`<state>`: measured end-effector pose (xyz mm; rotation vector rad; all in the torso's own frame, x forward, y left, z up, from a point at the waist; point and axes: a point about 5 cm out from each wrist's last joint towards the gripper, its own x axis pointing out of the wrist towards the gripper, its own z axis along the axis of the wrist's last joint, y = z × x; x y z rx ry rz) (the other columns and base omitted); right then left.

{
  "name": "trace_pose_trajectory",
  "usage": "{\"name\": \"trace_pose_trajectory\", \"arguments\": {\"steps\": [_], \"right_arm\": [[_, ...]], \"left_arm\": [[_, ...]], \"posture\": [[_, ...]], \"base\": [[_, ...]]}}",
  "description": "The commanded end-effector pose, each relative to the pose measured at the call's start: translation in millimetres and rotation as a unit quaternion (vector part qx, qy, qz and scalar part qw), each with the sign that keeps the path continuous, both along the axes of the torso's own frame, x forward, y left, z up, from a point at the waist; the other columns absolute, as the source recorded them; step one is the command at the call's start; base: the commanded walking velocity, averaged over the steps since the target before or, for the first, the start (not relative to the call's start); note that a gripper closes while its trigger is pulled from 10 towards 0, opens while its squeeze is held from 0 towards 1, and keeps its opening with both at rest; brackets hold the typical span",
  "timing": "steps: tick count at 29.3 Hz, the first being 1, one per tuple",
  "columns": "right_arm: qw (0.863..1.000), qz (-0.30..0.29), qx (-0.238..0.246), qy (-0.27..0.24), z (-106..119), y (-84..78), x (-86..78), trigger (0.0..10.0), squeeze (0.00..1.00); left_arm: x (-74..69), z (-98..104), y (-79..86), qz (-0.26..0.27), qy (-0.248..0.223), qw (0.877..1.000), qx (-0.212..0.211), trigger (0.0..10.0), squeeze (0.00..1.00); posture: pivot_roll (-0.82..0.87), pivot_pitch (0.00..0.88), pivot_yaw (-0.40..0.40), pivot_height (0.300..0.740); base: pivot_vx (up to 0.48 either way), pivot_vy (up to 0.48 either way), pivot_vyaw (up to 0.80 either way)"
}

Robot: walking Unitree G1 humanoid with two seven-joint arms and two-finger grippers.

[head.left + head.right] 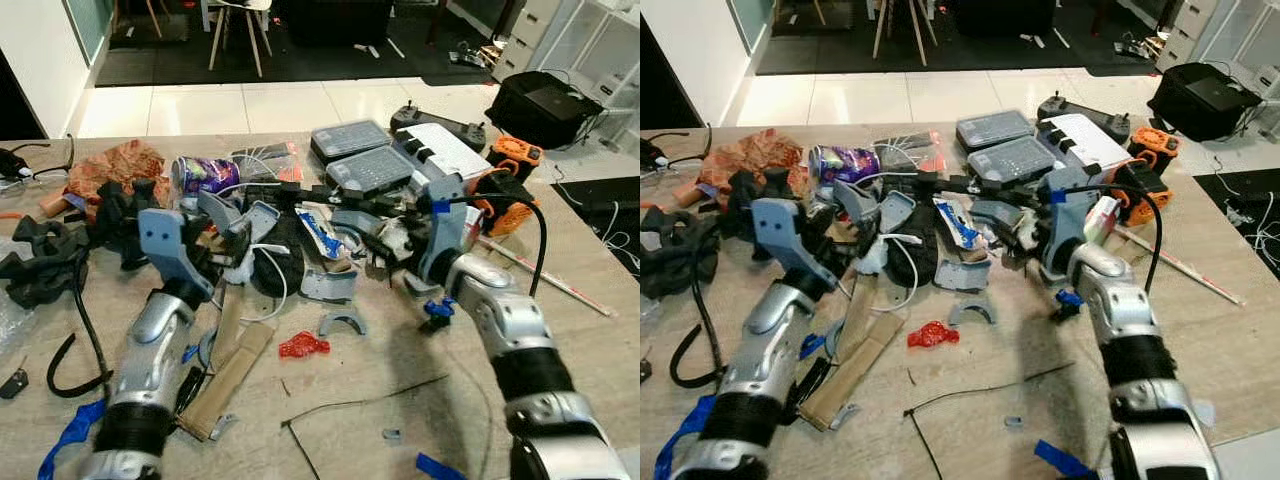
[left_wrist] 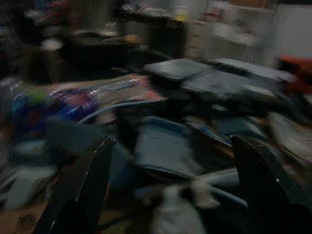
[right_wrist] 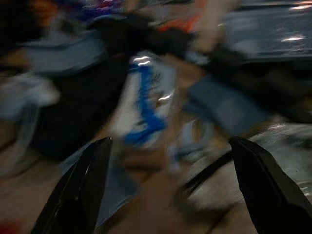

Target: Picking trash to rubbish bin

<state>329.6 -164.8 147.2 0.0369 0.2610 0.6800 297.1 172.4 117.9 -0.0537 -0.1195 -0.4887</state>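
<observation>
Both arms reach into a heap of clutter on the wooden table (image 1: 520,290). The right gripper (image 3: 165,195) hangs with its fingers spread wide and empty, aimed at a blue-and-white wrapper (image 1: 318,232) lying in the middle of the pile. The left gripper (image 2: 170,195) is likewise released, fingers apart, facing a grey-blue plastic piece (image 2: 163,148) with a purple drink can (image 1: 205,173) off toward ten o'clock of the pile.

The wrapper is flat and elongated; its long axis runs roughly from eleven o'clock to five o'clock in the head views, the nearer end pointing back toward the robot. It rests against dark cable and grey plastic fragments, touching them on both sides.

The likely trouble, as I judge it: the fingers closing across this crowded spot could pinch a white cable (image 1: 275,270) or a plastic scrap along with the wrapper, dragging neighbouring bits off the heap. The thin foil may also slip or crumple out of a shallow pinch. Both wrist views are blurred, so fine contact cannot be confirmed.
</observation>
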Motion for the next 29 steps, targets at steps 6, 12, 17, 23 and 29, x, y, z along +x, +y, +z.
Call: {"name": "trace_pose_trajectory", "arguments": {"steps": [6,12,17,23,29], "right_arm": [[0.994,0.057,-0.023,0.086,-1,4.8,-14.4,10.0,0.0],[0.986,0.063,-0.015,0.151,-15,5.4,-23.1,10.0,0.0],[0.983,0.028,-0.021,0.178,-31,-1.8,-22.2,10.0,0.0],[0.98,0.012,-0.034,0.194,-45,-5.4,-21.3,10.0,0.0],[0.986,-0.013,-0.016,0.166,-46,-5.9,-9.1,10.0,0.0]], "left_arm": [[-9.9,6,8.0,-0.08,-0.004,0.992,0.095,10.0,0.0],[-12.4,10,5.5,-0.112,-0.001,0.986,0.121,10.0,0.0],[-17.7,8,1.0,-0.127,0.005,0.984,0.126,10.0,0.0],[-20.4,10,-0.3,-0.135,0.003,0.982,0.129,10.0,0.0],[-20.2,14,-0.2,-0.136,-0.001,0.982,0.131,10.0,0.0]], "posture": [[0.0,0.0,-0.045,0.74],[-0.01,0.0,-0.046,0.74],[0.0,0.0,-0.043,0.74],[0.0,0.0,-0.042,0.74],[0.0,0.0,-0.042,0.74]], "base": [[0.0,0.0,0.0],[0.0,0.0,0.0],[0.0,0.0,0.0],[0.0,0.0,0.0],[0.0,0.0,0.0]]}}
